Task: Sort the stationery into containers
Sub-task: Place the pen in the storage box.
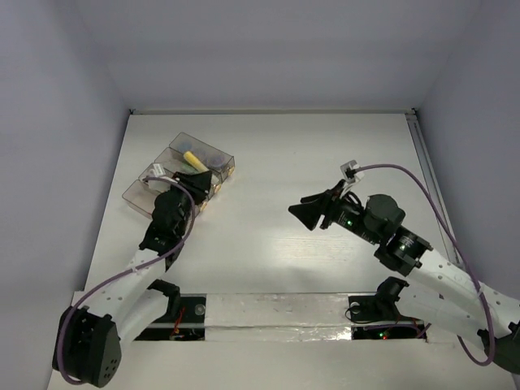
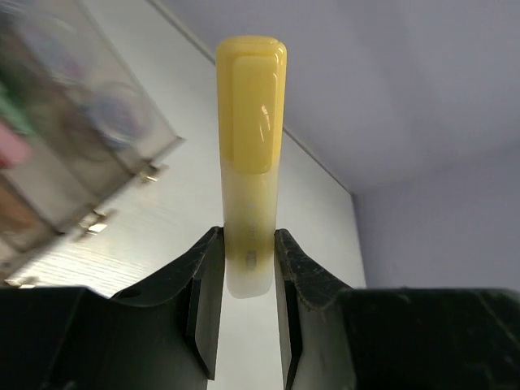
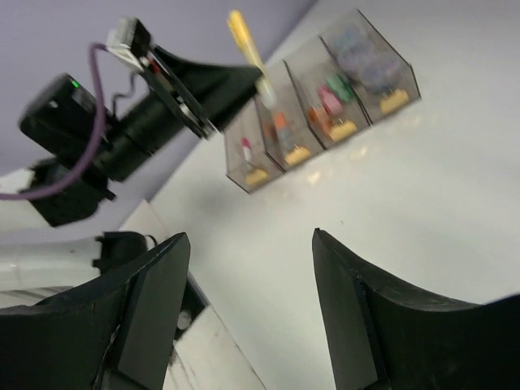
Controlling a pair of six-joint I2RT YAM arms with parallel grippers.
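**Step in hand:** delivery of one item to its box.

**Left claw** (image 2: 250,244): closed on the pale lower end of a stubby yellow plastic stick with a rounded cap (image 2: 250,154). The stick juts straight out beyond the fingers. It is held in the air above the row of four long, narrow boxes of clear smoky plastic (image 1: 136,193) and touches none of them.

**Right claw** (image 3: 250,237): jaws spread wide, nothing between them. It hangs over the white counter (image 1: 284,154), well apart from the row, to its right.

**Row contents**, from the right wrist view, counted from the row's near end:
1. Thin white pen with a red tip (image 3: 246,150).
2. Stubby orange stick (image 3: 280,122).
3. Green stick (image 3: 340,84) and pink stick (image 3: 329,101), side by side.
4. Round blue-grey discs (image 3: 361,53), blurred, so their number cannot be told.

**Position over row:** the yellow stick appears to be above the far half of the row. Which box lies directly beneath it cannot be told.

**Next move (judgement):** the yellow stick most likely belongs with the other stubby sticks, in box 2 or 3. The boxes are narrow, so the stick should be turned to lie along the chosen box. It should then be lowered between the walls and released only once it is inside.
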